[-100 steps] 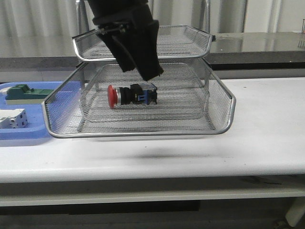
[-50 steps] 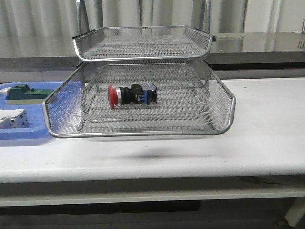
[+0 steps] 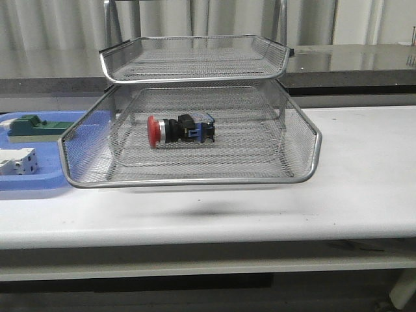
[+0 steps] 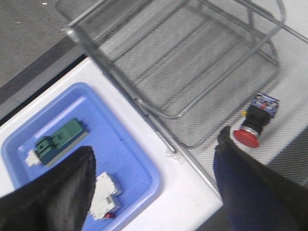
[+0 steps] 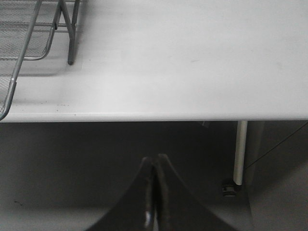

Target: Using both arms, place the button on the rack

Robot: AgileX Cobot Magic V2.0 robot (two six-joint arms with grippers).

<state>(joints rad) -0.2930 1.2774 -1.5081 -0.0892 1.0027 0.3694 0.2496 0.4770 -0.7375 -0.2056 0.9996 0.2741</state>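
Observation:
The button point(image 3: 180, 129), red head to the left and blue block to the right, lies on its side in the pulled-out middle tray of the silver mesh rack point(image 3: 301, 175). It also shows in the left wrist view point(image 4: 255, 121). No gripper shows in the front view. In the left wrist view my left gripper point(image 4: 156, 166) is open and empty, high above the table edge between the blue tray and the rack point(image 4: 173, 115). In the right wrist view my right gripper point(image 5: 154, 166) is shut and empty, off the table's front edge; the rack's corner point(image 5: 29, 43) is nearby.
A flat blue tray point(image 3: 45, 179) lies left of the rack, holding a green block point(image 3: 32, 127) and a white breaker point(image 3: 16, 160). They also show in the left wrist view: tray point(image 4: 139, 163), green block point(image 4: 57, 142), breaker point(image 4: 107, 197). A table leg point(image 5: 239, 149) stands below the edge.
Earlier a black gripper hung over the middle tray just above the button. It has since risen out of the front view. The button has stayed in place.

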